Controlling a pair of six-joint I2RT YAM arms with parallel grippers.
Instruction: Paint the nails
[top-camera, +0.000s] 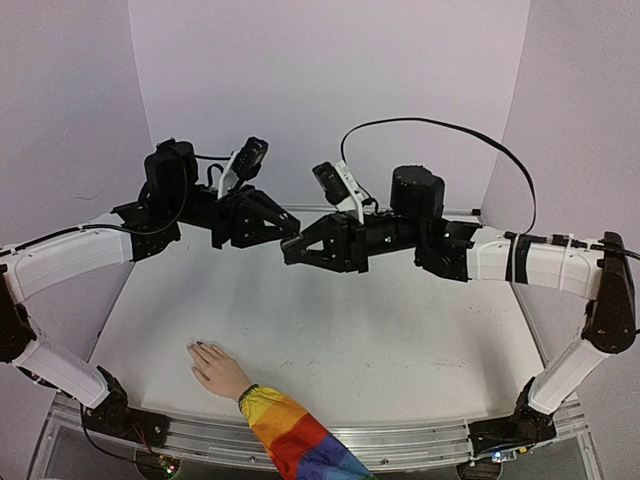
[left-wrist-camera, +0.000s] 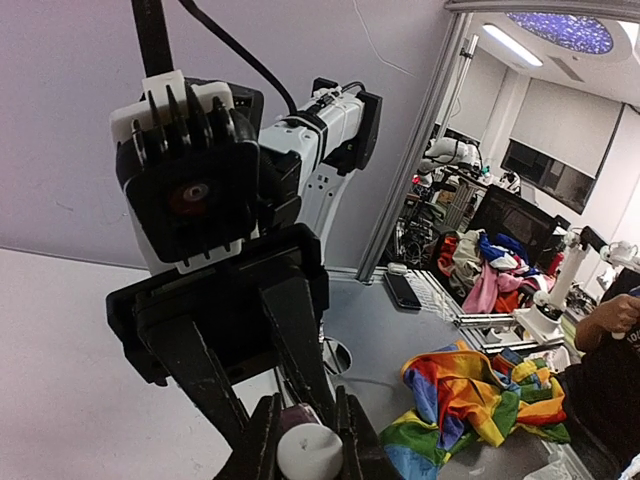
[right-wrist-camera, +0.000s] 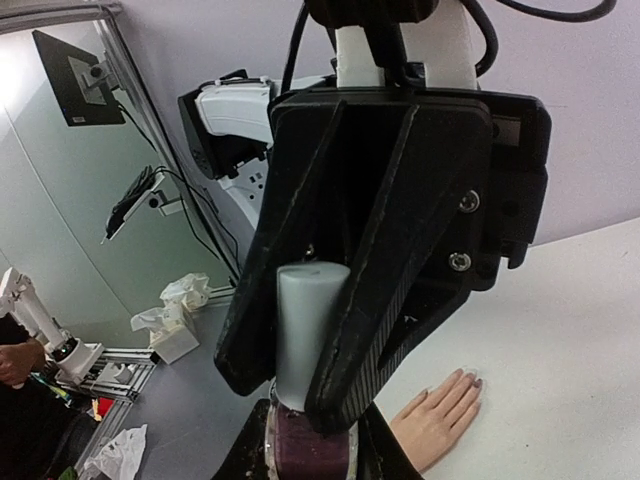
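Above the white table (top-camera: 380, 340), toward its twelve o'clock edge in the overhead view, both arms met tip to tip, well clear of the surface. The left gripper (left-wrist-camera: 305, 422) was clamped tight on a pale grey cylindrical cap (right-wrist-camera: 305, 320). The right gripper (right-wrist-camera: 312, 456) was closed just as tightly round the small dark purple bottle (right-wrist-camera: 298, 438) directly under that cap. Cap and bottle sat in line, and whether they had parted could not be told. The pale beige hand (top-camera: 215, 368) lay flat on the table at about seven o'clock, well apart from both grippers. Its fingers pointed toward eleven o'clock and its rainbow-striped sleeve (top-camera: 285, 425) trailed off toward five o'clock. The nails (top-camera: 197, 346) sat at those fingertips, looking darkish, though too small to judge one by one.
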